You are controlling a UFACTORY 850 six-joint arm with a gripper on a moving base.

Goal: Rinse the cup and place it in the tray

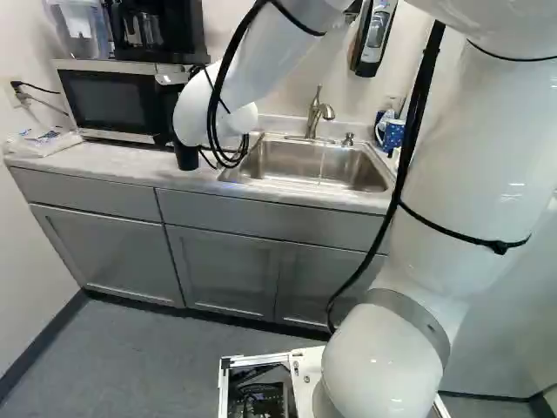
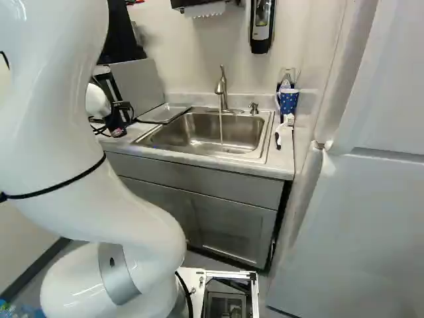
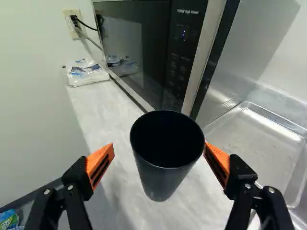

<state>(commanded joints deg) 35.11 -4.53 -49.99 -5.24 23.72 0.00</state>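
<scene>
a black, tapered cup (image 3: 162,179) stands on the pale counter (image 3: 108,117), left of the shallow metal tray (image 3: 254,136). the black gripper (image 3: 159,146) is open around it, its tray-side orange pad (image 3: 219,155) nearer; uneven closing could shove it left or tip it.

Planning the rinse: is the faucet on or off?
On: a thin stream falls from the faucet into the sink in both base views.

On the glossy black control panel (image 3: 187,60) of the boxy, silver-framed microwave (image 3: 136,38), small white lettering reads "High Power" after a tiny wattage figure; the key labels below are illegible.
</scene>
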